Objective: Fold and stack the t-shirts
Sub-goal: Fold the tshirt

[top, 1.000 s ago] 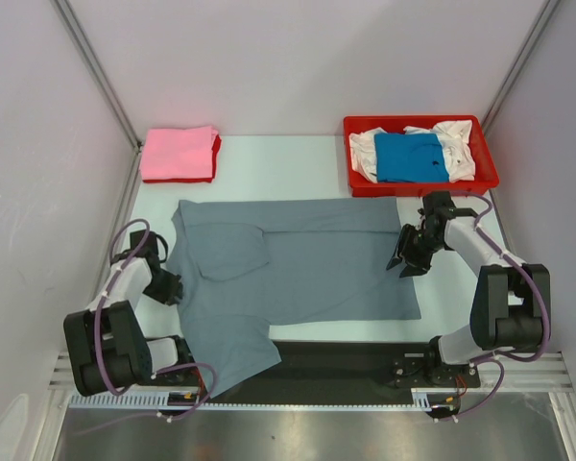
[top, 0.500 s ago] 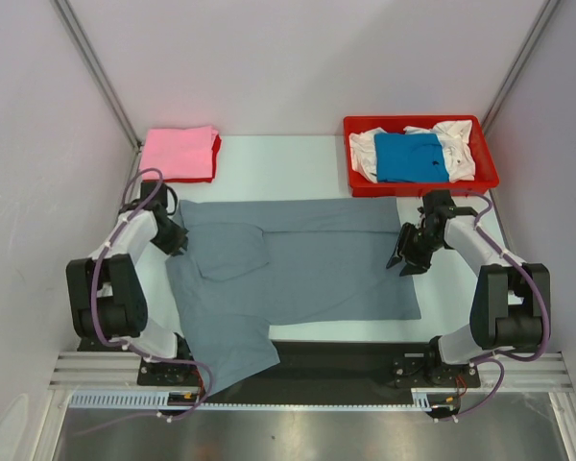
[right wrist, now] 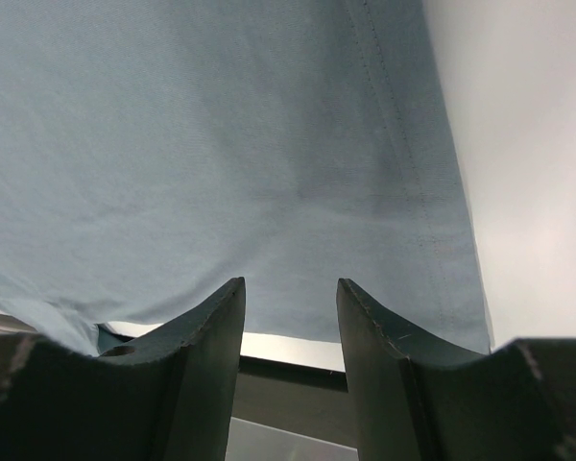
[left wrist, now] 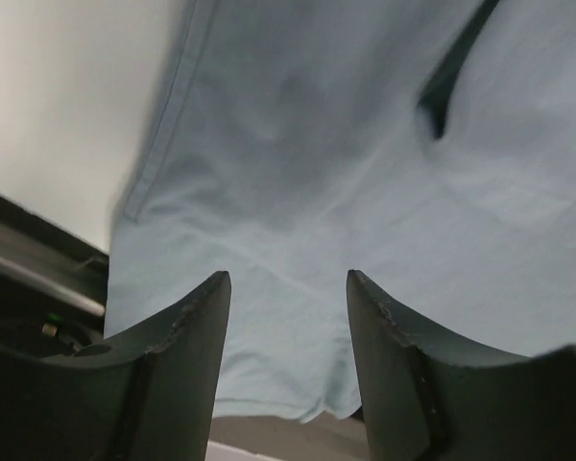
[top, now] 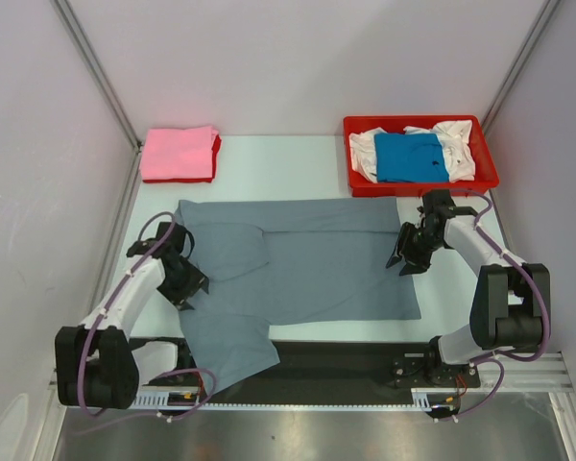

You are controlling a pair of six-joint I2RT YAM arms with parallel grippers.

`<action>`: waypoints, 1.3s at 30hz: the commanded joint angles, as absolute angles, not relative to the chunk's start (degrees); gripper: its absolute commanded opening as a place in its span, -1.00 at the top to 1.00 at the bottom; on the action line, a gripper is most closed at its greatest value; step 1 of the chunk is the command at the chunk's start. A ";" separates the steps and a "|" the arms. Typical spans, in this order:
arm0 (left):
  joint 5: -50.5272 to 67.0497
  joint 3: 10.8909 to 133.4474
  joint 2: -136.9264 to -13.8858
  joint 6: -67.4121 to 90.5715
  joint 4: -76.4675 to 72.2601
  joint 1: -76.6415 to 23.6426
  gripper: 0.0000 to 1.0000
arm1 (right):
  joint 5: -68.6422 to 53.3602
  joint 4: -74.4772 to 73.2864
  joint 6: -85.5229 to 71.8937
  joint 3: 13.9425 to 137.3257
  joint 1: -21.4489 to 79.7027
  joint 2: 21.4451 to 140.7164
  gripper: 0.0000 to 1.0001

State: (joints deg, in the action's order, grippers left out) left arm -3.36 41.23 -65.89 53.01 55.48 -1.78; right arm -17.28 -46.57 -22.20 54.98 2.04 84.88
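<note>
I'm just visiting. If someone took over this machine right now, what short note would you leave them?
Left gripper: open, empty, over the left side of the grey shirt.
Right gripper: open, empty, over its right edge.
Done: pink shirt folded on top of a red shirt, far left.
Left to do: fold and stack the grey shirt, then the blue shirt and the white shirt lying in the tray.

Ahead of the left gripper (left wrist: pixel 288 279), the grey t-shirt (left wrist: pixel 307 163) is blurred and cut off at the top and right edges. Ahead of the right gripper (right wrist: pixel 291 284) it runs off top and left. Whether either pincer's fingertips touch cloth cannot be told.
</note>
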 commanded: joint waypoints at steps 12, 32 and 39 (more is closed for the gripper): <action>-0.44 33.49 -67.58 60.74 48.35 -7.65 -0.11 | -17.75 -45.79 -21.98 55.63 2.46 83.94 0.02; -5.79 44.81 -62.06 58.47 58.19 -5.98 -0.62 | -14.25 -44.30 -21.53 59.06 0.44 87.01 -0.03; -14.68 62.10 -76.00 31.26 46.25 -0.27 -0.61 | -10.99 -41.05 -19.86 62.05 -2.81 93.07 -0.07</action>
State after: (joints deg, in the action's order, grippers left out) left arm -9.37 55.37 -70.59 46.37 52.88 -1.93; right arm -13.43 -43.40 -21.47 59.48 -1.83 91.66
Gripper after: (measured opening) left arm 0.798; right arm 0.533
